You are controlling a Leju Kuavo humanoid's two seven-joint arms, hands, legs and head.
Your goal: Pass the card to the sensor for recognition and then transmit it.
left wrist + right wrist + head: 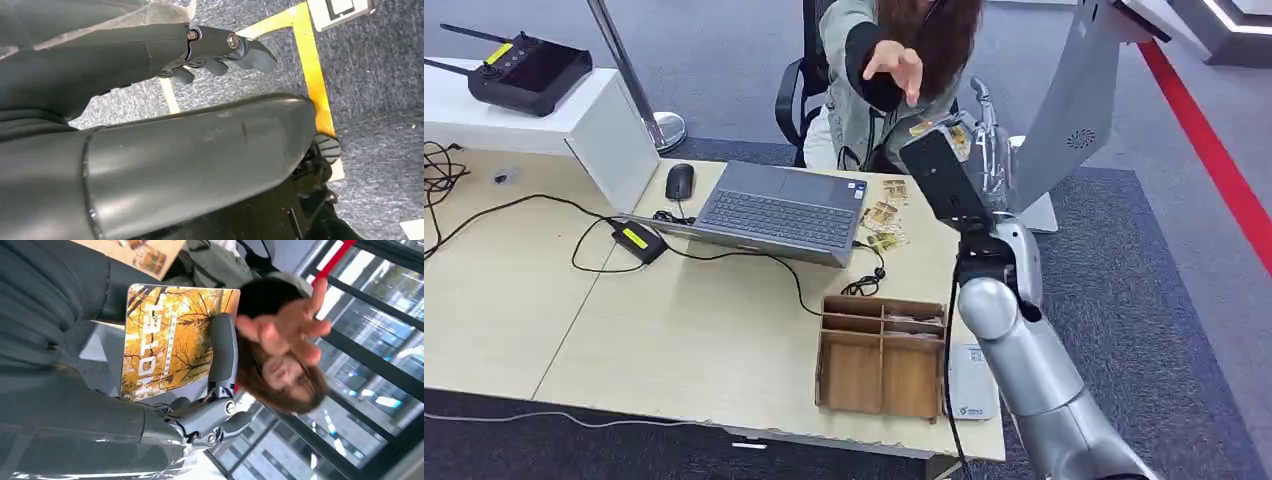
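My right hand (972,150) is raised above the table's far right corner and holds a card (170,335) printed with yellow autumn trees and the word HOTEL. Its thumb (222,352) presses across the card's face. A seated person stretches an open hand (894,65) toward the card, a short gap away from it (285,325). The flat white sensor (971,385) lies at the table's near right edge, below my right forearm. My left hand (220,52) hangs over grey carpet, holding nothing, fingers loosely extended.
A wooden divided box (882,355) stands left of the sensor. Several more cards (884,215) lie beside the open laptop (779,210). A mouse (680,181), a black adapter with cables (639,240) and a white stand (1064,110) are nearby.
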